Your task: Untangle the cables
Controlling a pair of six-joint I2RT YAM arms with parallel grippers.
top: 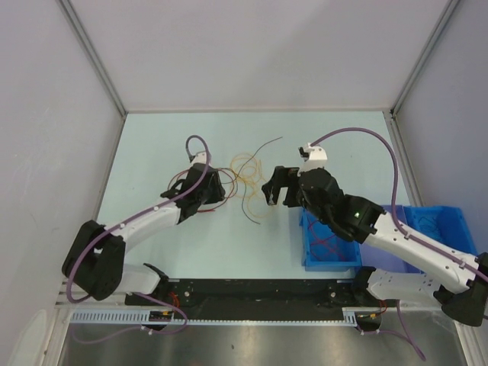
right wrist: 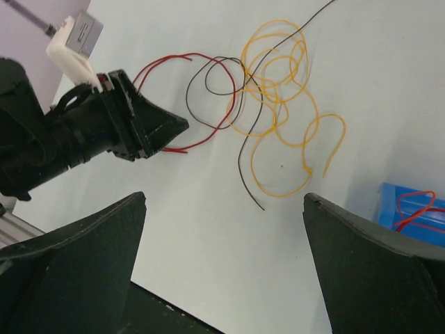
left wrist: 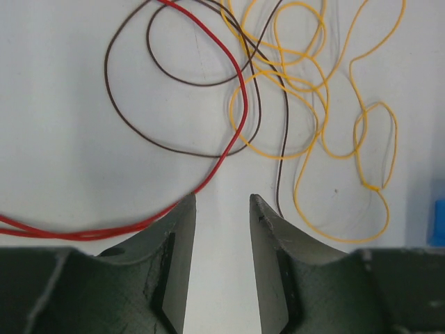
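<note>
Lying near the middle of the pale table (top: 152,145), the cables (top: 245,177) are seen as a loose tangle: yellow loops (left wrist: 306,83) are crossed by a dark strand (left wrist: 106,69) and a red strand (left wrist: 243,111). The left gripper (left wrist: 222,202) is placed at nine o'clock of the tangle, its jaws partly parted with nothing between them (the red strand is passed just beside one fingertip). The right gripper (right wrist: 224,198) is held at three o'clock, spread wide and empty. More red wire (right wrist: 417,209) is seen in a blue bin (top: 332,264) at four o'clock.
</note>
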